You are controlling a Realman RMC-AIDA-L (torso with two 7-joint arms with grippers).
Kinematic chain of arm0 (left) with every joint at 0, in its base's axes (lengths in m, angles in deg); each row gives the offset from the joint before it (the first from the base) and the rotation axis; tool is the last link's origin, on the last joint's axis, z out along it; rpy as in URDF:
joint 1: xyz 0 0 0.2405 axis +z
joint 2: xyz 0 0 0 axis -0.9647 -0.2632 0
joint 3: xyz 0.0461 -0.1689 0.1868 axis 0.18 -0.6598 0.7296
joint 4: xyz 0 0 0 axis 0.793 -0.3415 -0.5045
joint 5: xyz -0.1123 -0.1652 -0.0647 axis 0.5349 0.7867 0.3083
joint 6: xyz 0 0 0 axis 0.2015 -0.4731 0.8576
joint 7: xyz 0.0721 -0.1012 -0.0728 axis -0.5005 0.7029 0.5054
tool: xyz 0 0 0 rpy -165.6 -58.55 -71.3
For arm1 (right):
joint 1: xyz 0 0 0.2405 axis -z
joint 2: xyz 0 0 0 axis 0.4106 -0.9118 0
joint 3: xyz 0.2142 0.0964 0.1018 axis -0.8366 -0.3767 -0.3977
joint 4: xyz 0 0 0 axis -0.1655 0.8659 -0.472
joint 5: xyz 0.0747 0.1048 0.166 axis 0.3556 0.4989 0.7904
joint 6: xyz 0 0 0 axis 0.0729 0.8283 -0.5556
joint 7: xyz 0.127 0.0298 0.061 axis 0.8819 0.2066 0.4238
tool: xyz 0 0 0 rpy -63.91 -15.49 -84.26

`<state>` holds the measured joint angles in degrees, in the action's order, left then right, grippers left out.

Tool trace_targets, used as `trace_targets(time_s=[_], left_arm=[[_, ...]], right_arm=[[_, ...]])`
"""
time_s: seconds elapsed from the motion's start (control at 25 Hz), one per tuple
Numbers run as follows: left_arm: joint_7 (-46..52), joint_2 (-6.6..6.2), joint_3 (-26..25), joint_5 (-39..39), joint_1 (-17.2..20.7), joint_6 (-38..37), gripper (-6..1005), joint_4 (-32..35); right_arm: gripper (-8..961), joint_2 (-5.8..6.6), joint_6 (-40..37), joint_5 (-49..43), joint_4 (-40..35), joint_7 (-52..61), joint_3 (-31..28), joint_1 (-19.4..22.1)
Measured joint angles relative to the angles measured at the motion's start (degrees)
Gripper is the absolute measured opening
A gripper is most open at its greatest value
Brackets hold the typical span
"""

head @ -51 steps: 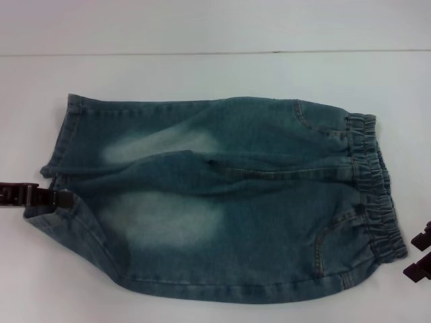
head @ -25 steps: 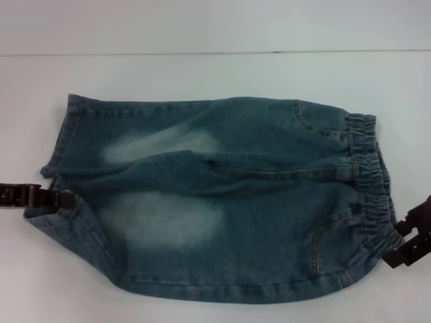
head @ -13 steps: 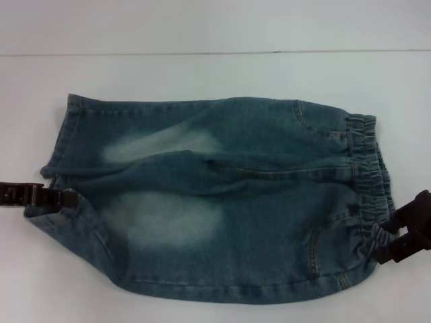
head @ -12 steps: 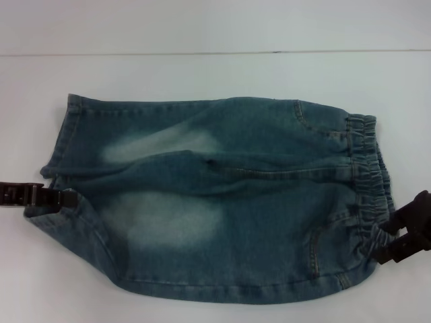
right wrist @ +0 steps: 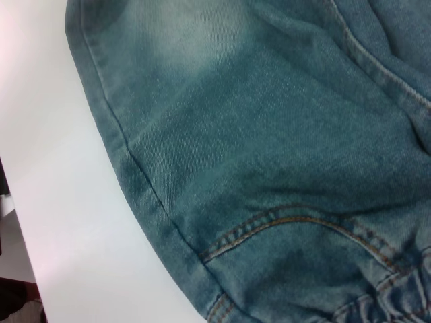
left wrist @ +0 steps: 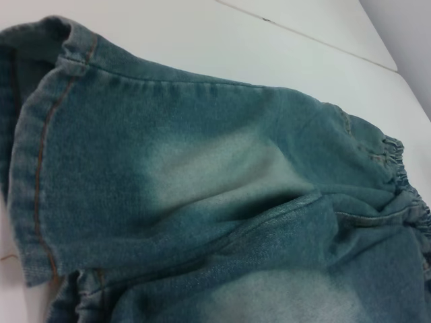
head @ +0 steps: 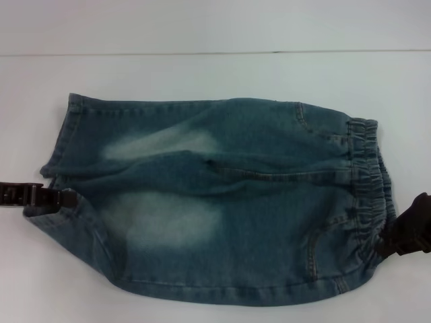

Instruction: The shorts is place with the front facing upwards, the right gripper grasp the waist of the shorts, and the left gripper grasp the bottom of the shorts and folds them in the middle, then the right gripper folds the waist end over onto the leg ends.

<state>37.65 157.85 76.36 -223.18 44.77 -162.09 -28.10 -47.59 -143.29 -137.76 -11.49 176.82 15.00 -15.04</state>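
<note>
Blue denim shorts [head: 222, 202] lie flat on the white table [head: 202, 74], front up, with the elastic waist [head: 367, 182] to the right and the leg hems [head: 64, 134] to the left. My left gripper [head: 67, 198] comes in from the left edge and is shut on the hem of the near leg. At the near right corner of the waist, my right gripper [head: 390, 239] is closing on the bunched waistband. The left wrist view shows the leg hem [left wrist: 40, 168] close up. Denim near a pocket seam [right wrist: 289, 222] and bare white table show in the right wrist view, neither gripper's fingers.
The table's far edge [head: 215, 52] runs across the back with a pale wall behind it. Bare white tabletop [right wrist: 54, 202] lies along the near side of the shorts.
My right gripper moved in from the right edge onto the waistband and is closing on it, bunching the elastic and nudging the waist slightly. The left gripper has stayed at the leg hem.
</note>
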Motion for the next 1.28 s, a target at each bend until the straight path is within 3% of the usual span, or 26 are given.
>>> trace_targets(time_s=[0.36, 0.56, 0.76, 0.96, 1.28], left_arm=[[0.01, 0.08, 0.0, 1.3, 0.0, -0.74, 14, -0.04], [1.02, -0.25, -3.18, 6.84, 0.41, -3.59, 13, 0.17], [1.14, -1.03, -10.81, 9.62, 0.25, -3.22, 13, -1.78], [0.98, -2.49, -11.71, 10.31, -0.7, 2.48, 13, -5.1], [0.13, -1.89, -11.54, 13.91, -0.83, 13.42, 13, -5.75]], right_arm=[[133, 0.05, -0.21, 0.32, -0.02, -0.05, -1.03, 0.17], [19, 0.78, -0.36, 3.49, -0.25, -1.28, -6.57, 2.16], [19, 1.99, 0.79, 14.23, 1.83, -5.15, -17.21, 7.21], [18, 3.35, 4.96, 23.24, 10.0, -9.12, -23.41, 9.88], [18, 2.41, 13.95, 34.97, 16.45, -13.79, -27.34, 11.74]])
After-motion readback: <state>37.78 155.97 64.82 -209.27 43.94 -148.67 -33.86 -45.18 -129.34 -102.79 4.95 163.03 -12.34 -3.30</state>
